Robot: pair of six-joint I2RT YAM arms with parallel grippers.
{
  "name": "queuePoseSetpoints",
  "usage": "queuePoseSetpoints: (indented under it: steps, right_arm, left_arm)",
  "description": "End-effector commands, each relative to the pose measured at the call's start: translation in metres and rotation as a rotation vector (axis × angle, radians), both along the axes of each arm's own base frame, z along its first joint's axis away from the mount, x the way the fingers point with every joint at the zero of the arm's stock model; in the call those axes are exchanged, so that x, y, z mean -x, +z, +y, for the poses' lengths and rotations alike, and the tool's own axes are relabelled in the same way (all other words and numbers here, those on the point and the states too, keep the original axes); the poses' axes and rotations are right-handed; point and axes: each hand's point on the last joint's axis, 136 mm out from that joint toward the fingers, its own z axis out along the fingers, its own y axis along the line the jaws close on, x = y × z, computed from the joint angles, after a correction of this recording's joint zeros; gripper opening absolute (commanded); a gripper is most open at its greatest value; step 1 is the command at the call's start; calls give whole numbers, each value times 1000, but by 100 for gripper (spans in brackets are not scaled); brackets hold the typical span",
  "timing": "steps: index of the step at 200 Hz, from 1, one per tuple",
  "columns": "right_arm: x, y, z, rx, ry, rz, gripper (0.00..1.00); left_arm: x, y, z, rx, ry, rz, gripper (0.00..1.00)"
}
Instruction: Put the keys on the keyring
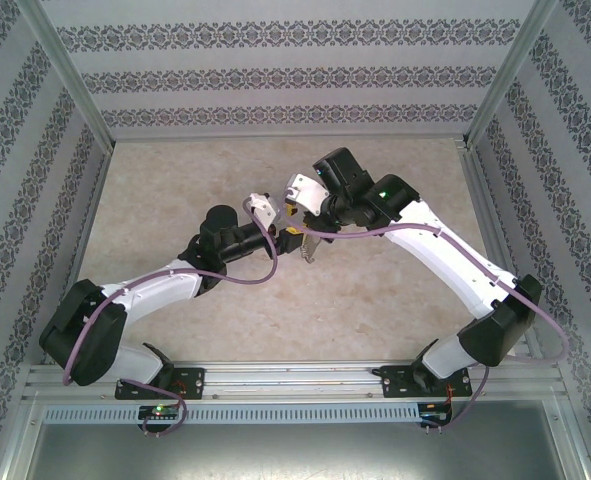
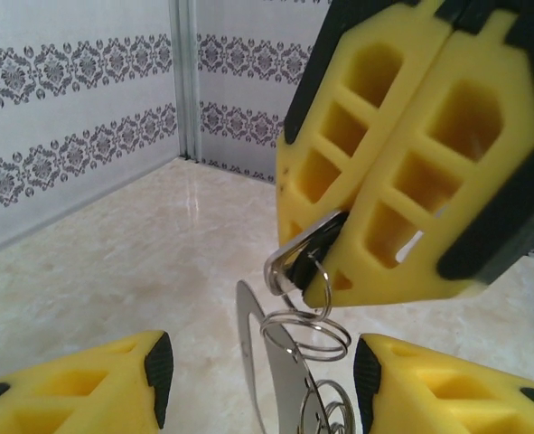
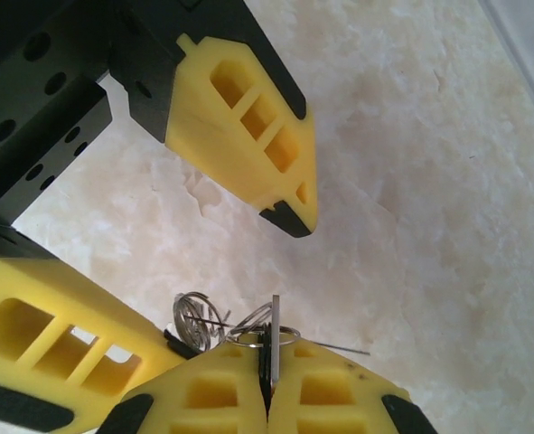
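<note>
My right pincer is closed, pinching the keyring's metal end above the table. The rest of the grey keyring dangles beneath it, within my left pincer, which stands open.

The keyring's metal end is mostly buried between the right pincer's closed fingers, and the keyring's grey loop runs off the left wrist view at six o'clock.

Right arm holds its jaws shut; left arm, jaws parted.
</note>
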Motion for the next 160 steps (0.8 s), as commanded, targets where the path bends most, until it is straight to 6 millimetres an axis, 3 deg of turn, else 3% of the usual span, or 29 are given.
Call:
queuePoseSetpoints:
  steps: [1,67,87,160]
  right_arm:
    - [-1,11,2,-2,8,-28,0]
    - [1,10,5,4,19,-31,0]
    - [2,8,5,6,21,-28,0]
    - [-2,5,1,37,4,-42,0]
  left_arm:
    - [2,21,-3,58,-25,-38,56]
    - [-5,16,-13,53,-16,-30,56]
    - [-9,23,-10,81,28,-56,56]
    - [-16,23,-4,78,86,-70,35]
